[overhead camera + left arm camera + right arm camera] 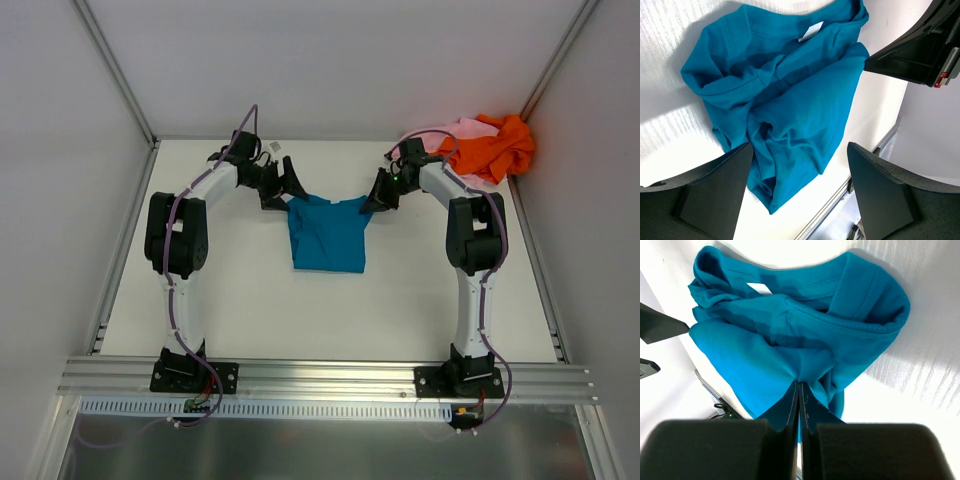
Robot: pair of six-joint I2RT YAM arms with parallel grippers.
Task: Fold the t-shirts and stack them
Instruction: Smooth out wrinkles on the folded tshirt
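Observation:
The teal-blue t-shirt [328, 235] lies folded into a rough square in the middle of the table, its white neck tag [811, 31] at the far edge. My right gripper [373, 204] is shut on a pinch of cloth at the shirt's upper right corner [799, 385]. My left gripper [286, 192] hovers open over the shirt's upper left corner, and the cloth [785, 95] shows beneath and between its wide-apart fingers [715, 192]. The orange t-shirt [492, 147] and the pale pink t-shirt [462, 129] lie heaped in the back right corner.
White enclosure walls stand at the back and on both sides. A metal rail [320, 378] runs along the near edge, where both arm bases are bolted. The right arm's elbow [475, 235] stands just in front of the heaped shirts.

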